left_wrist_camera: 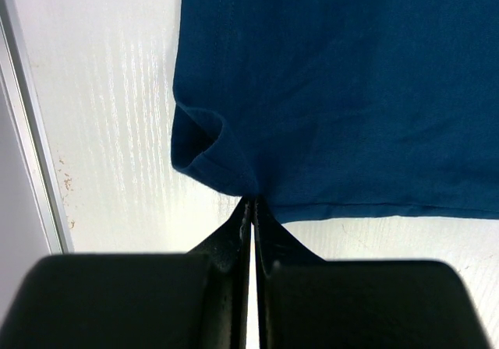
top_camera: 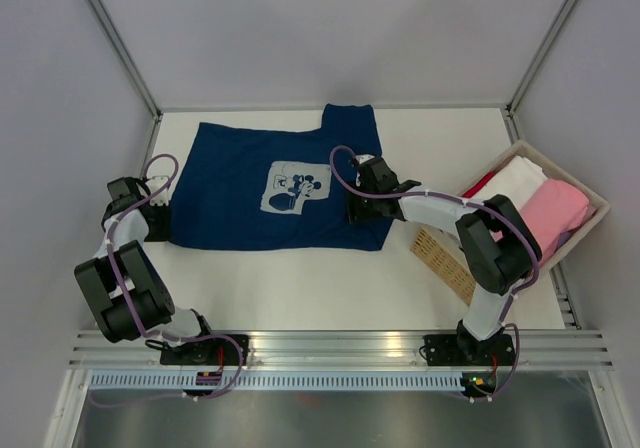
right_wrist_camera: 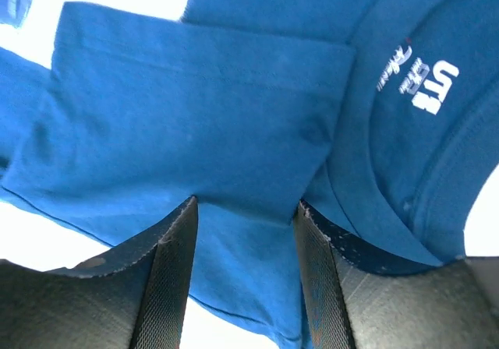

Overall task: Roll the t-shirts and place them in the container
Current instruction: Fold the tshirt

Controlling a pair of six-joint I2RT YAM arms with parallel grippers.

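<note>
One navy t-shirt [top_camera: 225, 193]: flat on table [top_camera: 300, 278], well left of basket [top_camera: 598, 208]
Left gripper [left_wrist_camera: 251, 202]: clamped tight on shirt hem [left_wrist_camera: 226, 179], side farthest from basket
Right gripper [right_wrist_camera: 245, 207]: fingers apart, gripping nothing, over folded sleeve [right_wrist_camera: 195, 100] on basket side
Basket: white shirt [top_camera: 515, 180], pink shirt [top_camera: 552, 213] inside

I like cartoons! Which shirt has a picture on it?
The dark blue shirt flat on the table; the pink shirt and white shirt sit in the basket.

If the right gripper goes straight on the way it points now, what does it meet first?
The right gripper, jaws open, would likely meet the folded flap of the navy shirt first; depth is unclear.
</note>
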